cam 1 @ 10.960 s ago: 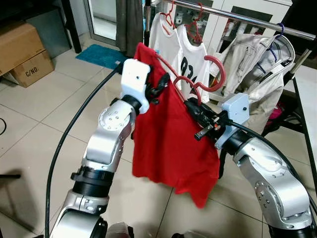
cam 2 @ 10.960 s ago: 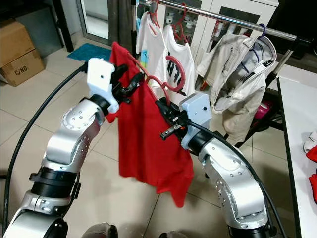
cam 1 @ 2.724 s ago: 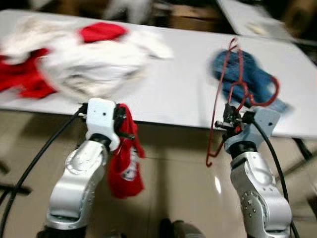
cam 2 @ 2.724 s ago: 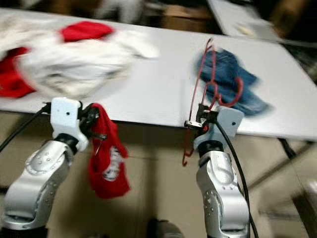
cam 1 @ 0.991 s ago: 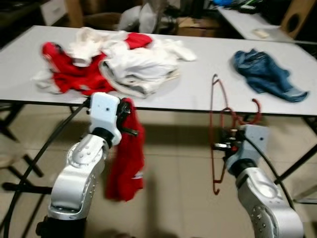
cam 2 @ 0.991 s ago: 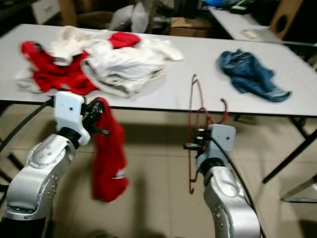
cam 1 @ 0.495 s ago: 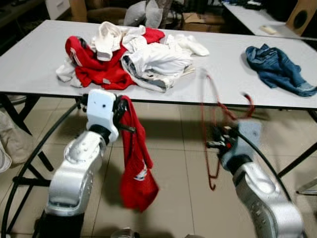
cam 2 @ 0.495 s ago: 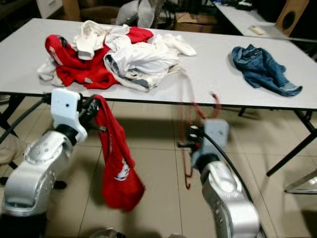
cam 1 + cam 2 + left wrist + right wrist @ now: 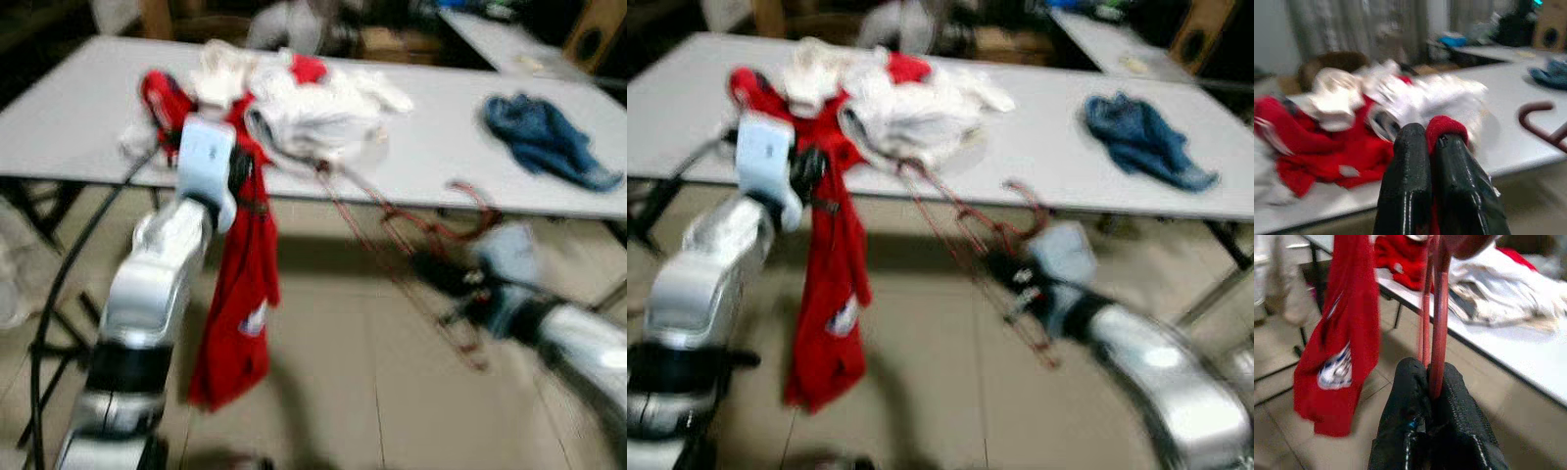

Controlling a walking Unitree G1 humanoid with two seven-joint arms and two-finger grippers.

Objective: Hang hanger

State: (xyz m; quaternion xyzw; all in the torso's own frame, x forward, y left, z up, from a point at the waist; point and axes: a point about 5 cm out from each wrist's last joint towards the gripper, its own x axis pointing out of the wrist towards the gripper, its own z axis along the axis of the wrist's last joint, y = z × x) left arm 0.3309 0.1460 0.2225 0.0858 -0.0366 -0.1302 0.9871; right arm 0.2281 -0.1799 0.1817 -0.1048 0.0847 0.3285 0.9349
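two grippers are at work in front of a long white table [image 9: 59, 127], and the head views are blurred. the left gripper [image 9: 1431, 139] is raised near the table's front edge, its black fingers [image 9: 1405, 166] pressed together on a fold of a red t-shirt with a white print [image 9: 240, 294]; the cloth hangs straight down from the pinch toward the beige tiled floor [image 9: 333, 392]. the right gripper [image 9: 1434, 382] sits lower and out to the right, jaws clamped on the thin red wire hanger [image 9: 970, 230], which leans tilted up and leftward, its top end reaching toward the table edge and its curved hook [image 9: 470, 196] up near the tabletop. on the table behind the left arm lies a heap of red and white clothes [image 9: 872, 98], and well apart to the right a crumpled blue denim garment [image 9: 549, 147]. in the right wrist view the hanging shirt is beside the hanger's rods.
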